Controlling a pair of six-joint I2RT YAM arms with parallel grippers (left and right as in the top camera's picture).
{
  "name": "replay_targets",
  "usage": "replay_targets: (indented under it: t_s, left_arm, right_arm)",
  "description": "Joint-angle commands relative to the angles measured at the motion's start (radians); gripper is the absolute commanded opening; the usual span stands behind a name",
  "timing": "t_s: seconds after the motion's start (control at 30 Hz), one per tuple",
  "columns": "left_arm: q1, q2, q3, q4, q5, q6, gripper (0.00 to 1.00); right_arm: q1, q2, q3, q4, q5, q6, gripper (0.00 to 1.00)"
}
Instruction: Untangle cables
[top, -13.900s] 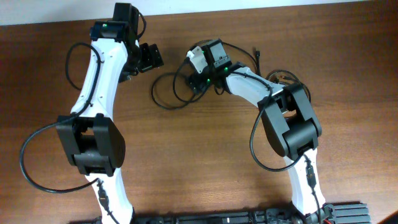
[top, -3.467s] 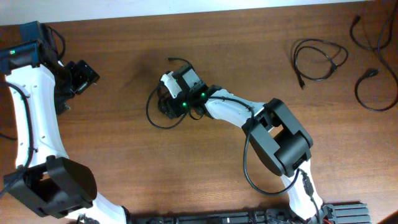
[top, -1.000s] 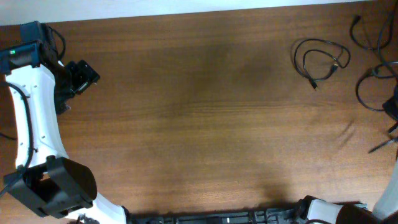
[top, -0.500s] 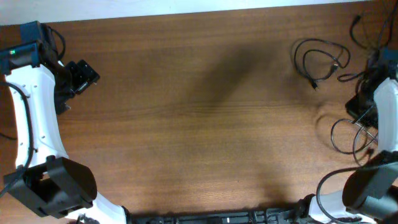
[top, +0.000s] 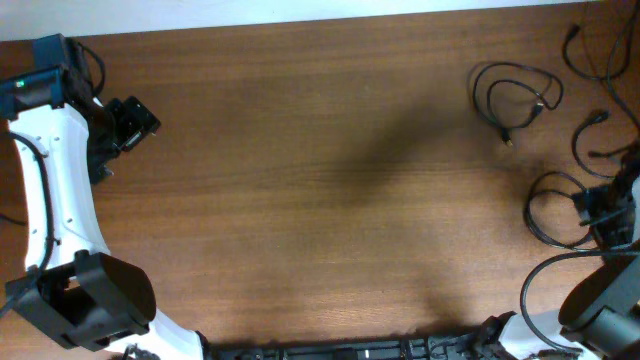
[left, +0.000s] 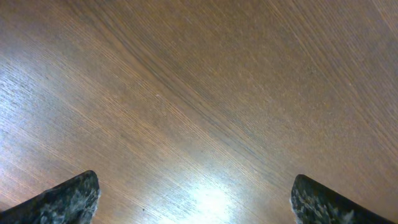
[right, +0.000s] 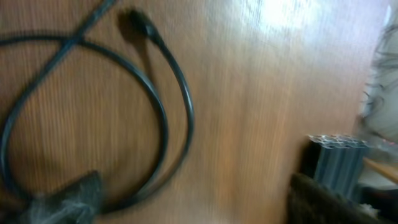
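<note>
Several thin black cables lie at the table's right side in the overhead view: one coil (top: 515, 93) at the back, a cord (top: 588, 45) in the far corner, another cord (top: 597, 140) below it, and a coil (top: 553, 208) next to my right gripper (top: 598, 210). In the right wrist view that coil (right: 166, 118) loops up and left of my right gripper (right: 196, 202), which is open and holds nothing; the cable passes close by the left finger. My left gripper (top: 135, 118) is far off at the table's left. It is open (left: 196, 205) over bare wood.
The wooden table (top: 320, 200) is bare between the arms. A metal block (right: 339, 158) stands at the table's front edge near my right gripper. The left arm's own thick wire hangs by its wrist (top: 85, 65).
My right arm carried a coil from the table's middle to the right edge. It now lies on the table beside the open gripper. The left arm has not moved since 3.5 s ago.
</note>
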Motion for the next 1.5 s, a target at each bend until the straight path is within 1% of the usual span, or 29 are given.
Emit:
replay_targets:
  t_s: [0.0,0.03,0.1,0.13,0.17,0.2,0.23,0.27,0.3,0.33,0.43,0.53,0.57,0.6,0.63,0.7,0.77,0.8,0.83,0.87,0.9,0.93,1.0,1.13,1.2,1.47]
  left_arm:
    - [0.003,-0.031,0.01,-0.001,0.004,-0.013,0.99]
    - [0.003,-0.031,0.01,-0.001,0.004,-0.013,0.99]
    - [0.003,-0.031,0.01,-0.001,0.004,-0.013,0.99]
    - [0.003,-0.031,0.01,-0.001,0.004,-0.013,0.99]
    - [0.003,-0.031,0.01,-0.001,0.004,-0.013,0.99]
    - [0.003,-0.031,0.01,-0.001,0.004,-0.013,0.99]
    - [0.003,-0.031,0.01,-0.001,0.004,-0.013,0.99]
    - [0.003,-0.031,0.01,-0.001,0.004,-0.013,0.99]
    - [0.003,-0.031,0.01,-0.001,0.004,-0.013,0.99]
    - [0.003,-0.031,0.01,-0.001,0.004,-0.013,0.99]
    - [0.003,-0.031,0.01,-0.001,0.004,-0.013,0.99]
    - [0.003,-0.031,0.01,-0.001,0.004,-0.013,0.99]
    - [0.003,-0.031,0.01,-0.001,0.004,-0.013,0.99]
    - [0.003,-0.031,0.01,-0.001,0.004,-0.013,0.99]
    - [0.003,-0.031,0.01,-0.001,0.004,-0.013,0.99]
    - [0.003,-0.031,0.01,-0.001,0.004,-0.013,0.99]
    - [0.003,-0.031,0.01,-0.001,0.004,-0.013,0.99]
    - [0.003,-0.031,0.01,-0.001,0.004,-0.013,0.99]
    - [0.003,-0.031,0.01,-0.001,0.004,-0.013,0.99]
    - [0.003,-0.031,0.01,-0.001,0.004,-0.013,0.99]
    - [0.003,-0.031,0.01,-0.001,0.004,-0.013,0.99]
    - [0.003,-0.031,0.01,-0.001,0.004,-0.013,0.99]
    - [0.003,-0.031,0.01,-0.001,0.004,-0.013,0.99]
    - [0.003,-0.031,0.01,-0.001,0.004,-0.013,0.99]
    - [0.003,-0.031,0.01,-0.001,0.004,-0.013,0.99]
    - [0.003,-0.031,0.01,-0.001,0.004,-0.013,0.99]
  right_arm:
    - [-0.018,0.003,-0.158,0.125,-0.043,0.02,0.82]
    - [-0.017,0.003,-0.232,0.22,-0.058,0.02,0.81]
    - [-0.017,0.003,-0.319,0.333,-0.057,0.02,0.6]
    - [-0.017,0.003,-0.357,0.386,-0.057,0.019,0.53]
    - [-0.017,0.003,-0.395,0.438,-0.058,0.019,0.38]
    - [-0.017,0.003,-0.433,0.492,-0.058,0.003,0.15]
    - [-0.017,0.003,-0.446,0.518,-0.058,-0.035,0.06]
    - [-0.017,0.003,-0.455,0.547,-0.07,-0.101,0.04]
    - [-0.017,0.003,-0.457,0.588,-0.113,-0.223,0.04]
    - [-0.017,0.003,-0.457,0.613,-0.151,-0.304,0.04]
    - [-0.017,0.003,-0.457,0.636,-0.187,-0.314,0.04]
    - [-0.017,0.003,-0.457,0.686,-0.267,-0.314,0.04]
    - [-0.017,0.003,-0.457,0.696,-0.267,-0.314,0.06]
    - [-0.017,0.003,-0.457,0.698,-0.267,-0.314,0.24]
    - [-0.017,0.003,-0.457,0.69,-0.267,-0.314,0.99]
    - [-0.017,-0.023,-0.441,0.627,-0.282,-0.314,0.99]
    - [-0.017,-0.119,-0.416,0.563,-0.286,-0.315,0.99]
    - [-0.017,-0.232,-0.396,0.504,-0.3,-0.315,0.99]
    - [-0.017,-0.359,-0.384,0.436,-0.36,-0.315,0.99]
    - [-0.011,-0.464,-0.385,0.396,-0.443,-0.317,0.99]
    - [0.016,-0.581,-0.385,0.364,-0.555,-0.361,0.99]
    - [0.096,-0.734,-0.385,0.351,-0.681,-0.415,0.99]
    - [0.225,-0.921,-0.383,0.382,-0.771,-0.415,0.99]
    - [0.434,-1.192,-0.383,0.46,-0.817,-0.411,0.99]
    - [0.474,-1.234,-0.384,0.458,-0.816,-0.412,0.99]
    - [0.474,-1.233,-0.385,0.427,-0.812,-0.412,0.99]
